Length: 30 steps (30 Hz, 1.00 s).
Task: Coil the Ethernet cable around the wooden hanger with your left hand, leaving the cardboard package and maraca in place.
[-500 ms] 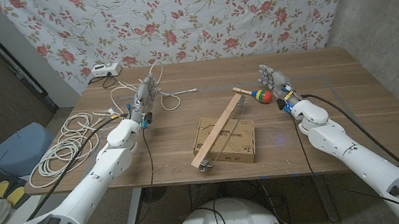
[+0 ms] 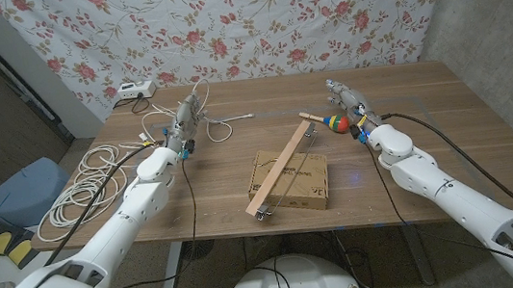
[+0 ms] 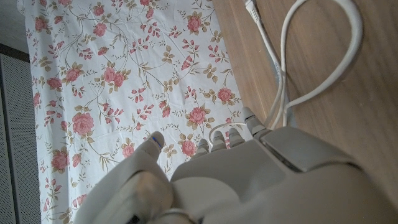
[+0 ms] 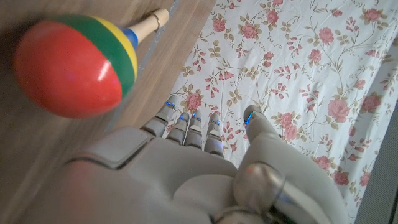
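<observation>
The white Ethernet cable (image 2: 222, 126) lies in loose loops at the table's back left, and its bigger coil (image 2: 76, 192) is spread over the left side. My left hand (image 2: 186, 121) stands right beside the loose loops with its fingers stretched out, holding nothing. In the left wrist view the cable (image 3: 283, 56) runs just past the fingertips of my left hand (image 3: 249, 168). The wooden hanger (image 2: 283, 168) lies diagonally across the cardboard package (image 2: 302, 185) at mid table. The maraca (image 2: 336, 123) lies behind them. My right hand (image 2: 352, 104) stands open just right of the maraca (image 4: 68, 65).
A white power box (image 2: 134, 90) sits at the table's back left corner. A blue bin (image 2: 18, 191) stands on the floor to the left of the table (image 2: 431, 143). A flowered curtain hangs behind.
Both hands have edged a little farther toward the back of the table. The cable, hanger, package and maraca lie as before.
</observation>
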Tool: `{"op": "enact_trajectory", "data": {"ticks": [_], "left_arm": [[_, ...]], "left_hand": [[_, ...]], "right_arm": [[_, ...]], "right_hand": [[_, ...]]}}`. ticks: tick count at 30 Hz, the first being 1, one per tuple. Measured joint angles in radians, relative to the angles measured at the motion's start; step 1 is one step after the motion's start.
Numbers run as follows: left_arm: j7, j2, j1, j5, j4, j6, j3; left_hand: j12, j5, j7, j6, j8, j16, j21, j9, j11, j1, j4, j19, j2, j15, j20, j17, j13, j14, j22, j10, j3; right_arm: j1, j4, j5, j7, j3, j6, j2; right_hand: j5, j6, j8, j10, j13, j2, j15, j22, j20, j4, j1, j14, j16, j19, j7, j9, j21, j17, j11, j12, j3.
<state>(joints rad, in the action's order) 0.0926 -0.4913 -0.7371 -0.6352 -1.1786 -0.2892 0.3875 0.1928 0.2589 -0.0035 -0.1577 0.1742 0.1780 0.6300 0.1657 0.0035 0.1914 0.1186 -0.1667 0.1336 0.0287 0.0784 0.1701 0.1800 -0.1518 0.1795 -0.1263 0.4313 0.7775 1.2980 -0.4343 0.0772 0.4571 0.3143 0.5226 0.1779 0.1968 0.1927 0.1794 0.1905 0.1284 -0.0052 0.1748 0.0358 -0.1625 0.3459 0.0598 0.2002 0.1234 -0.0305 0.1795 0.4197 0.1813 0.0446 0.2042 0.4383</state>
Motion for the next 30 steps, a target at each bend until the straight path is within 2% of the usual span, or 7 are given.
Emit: {"op": "enact_trajectory", "data": {"ticks": [3, 4, 12, 13, 19, 22, 30], "left_arm": [[-0.002, 0.0, 0.0, 0.004, 0.0, -0.001, 0.0], [-0.006, 0.001, 0.004, 0.006, 0.003, -0.001, 0.001], [-0.038, 0.001, 0.004, 0.015, 0.003, 0.005, 0.001], [-0.044, -0.011, -0.019, 0.017, -0.056, 0.01, 0.002], [-0.073, -0.024, -0.043, 0.025, -0.107, 0.026, 0.002], [-0.085, -0.031, -0.055, 0.028, -0.107, 0.033, 0.002], [-0.12, -0.049, -0.088, 0.032, -0.199, 0.064, -0.003]], "left_hand": [[0.0, 0.0, 0.002, 0.002, 0.004, 0.0, 0.0, 0.0, 0.0, 0.0, 0.0, -0.004, 0.0, 0.0, 0.004, 0.0, 0.0, 0.0, 0.0, 0.0, 0.0], [0.0, 0.0, 0.004, 0.004, 0.004, 0.0, 0.0, 0.0, 0.0, 0.0, 0.0, -0.004, 0.0, 0.0, 0.004, 0.0, 0.0, 0.0, 0.0, 0.0, 0.0], [0.0, 0.0, 0.005, 0.013, 0.004, 0.0, 0.0, 0.0, 0.002, 0.0, 0.0, -0.004, 0.0, 0.0, 0.004, 0.0, 0.0, 0.0, 0.0, 0.002, 0.0], [0.006, 0.0, 0.005, 0.013, 0.004, 0.0, 0.0, 0.0, 0.006, 0.0, 0.0, -0.004, 0.0, 0.0, 0.004, 0.0, 0.0, 0.0, 0.0, 0.006, 0.0], [0.007, 0.0, 0.005, 0.024, 0.004, 0.008, 0.0, 0.0, 0.009, 0.0, 0.0, 0.0, 0.0, 0.004, 0.007, 0.0, 0.0, 0.004, 0.0, 0.009, 0.0], [0.007, 0.004, 0.005, 0.031, 0.011, 0.008, 0.0, 0.0, 0.011, 0.0, 0.0, 0.0, 0.0, 0.009, 0.007, 0.0, 0.0, 0.009, 0.0, 0.011, 0.0], [0.011, 0.005, 0.016, 0.049, 0.015, 0.008, -0.006, 0.005, 0.022, 0.0, 0.0, 0.006, 0.0, 0.016, 0.013, 0.0, 0.0, 0.016, 0.0, 0.022, 0.0]], "right_arm": [[-0.003, 0.032, 0.0, 0.0, 0.011, 0.0, 0.025], [-0.003, 0.048, 0.101, 0.042, 0.015, -0.019, 0.037], [0.004, 0.161, 0.101, 0.042, 0.035, -0.019, 0.112], [0.007, 0.185, 0.264, 0.077, 0.039, -0.102, 0.129], [0.021, 0.274, 0.312, 0.084, 0.048, -0.131, 0.184], [0.026, 0.309, 0.394, 0.088, 0.051, -0.177, 0.206], [0.034, 0.394, 0.494, 0.064, 0.064, -0.23, 0.272]], "right_hand": [[0.0, 0.008, 0.0, 0.011, 0.0, -0.005, 0.006, 0.0, 0.009, -0.004, 0.016, 0.009, 0.006, 0.009, 0.0, 0.0, -0.002, 0.0, -0.004, 0.0, 0.004], [0.0, 0.011, 0.0, 0.011, 0.001, -0.005, 0.01, 0.0, 0.013, -0.005, 0.02, 0.013, 0.008, 0.013, -0.003, 0.0, -0.002, 0.0, -0.004, 0.0, 0.005], [0.0, 0.025, 0.004, 0.032, 0.003, -0.013, 0.013, 0.0, 0.054, -0.006, 0.036, 0.047, 0.015, 0.036, -0.011, 0.0, -0.006, 0.0, -0.011, 0.008, 0.006], [0.0, 0.026, 0.004, 0.033, 0.003, -0.007, 0.012, 0.0, 0.06, -0.006, 0.042, 0.048, 0.016, 0.034, -0.01, 0.0, -0.006, 0.0, -0.012, 0.008, 0.006], [0.0, 0.038, 0.004, 0.039, 0.003, -0.011, 0.01, 0.0, 0.067, -0.006, 0.047, 0.06, 0.016, 0.041, -0.012, 0.0, -0.006, 0.0, -0.018, 0.008, 0.006], [0.0, 0.038, 0.004, 0.039, 0.003, -0.014, 0.007, 0.0, 0.067, -0.006, 0.05, 0.064, 0.016, 0.04, -0.012, 0.0, -0.006, 0.003, -0.018, 0.008, 0.006], [0.0, 0.037, 0.004, 0.043, 0.003, -0.017, -0.001, 0.0, 0.067, -0.008, 0.059, 0.071, 0.016, 0.04, -0.012, 0.0, -0.01, 0.003, -0.022, 0.008, 0.008]]}}
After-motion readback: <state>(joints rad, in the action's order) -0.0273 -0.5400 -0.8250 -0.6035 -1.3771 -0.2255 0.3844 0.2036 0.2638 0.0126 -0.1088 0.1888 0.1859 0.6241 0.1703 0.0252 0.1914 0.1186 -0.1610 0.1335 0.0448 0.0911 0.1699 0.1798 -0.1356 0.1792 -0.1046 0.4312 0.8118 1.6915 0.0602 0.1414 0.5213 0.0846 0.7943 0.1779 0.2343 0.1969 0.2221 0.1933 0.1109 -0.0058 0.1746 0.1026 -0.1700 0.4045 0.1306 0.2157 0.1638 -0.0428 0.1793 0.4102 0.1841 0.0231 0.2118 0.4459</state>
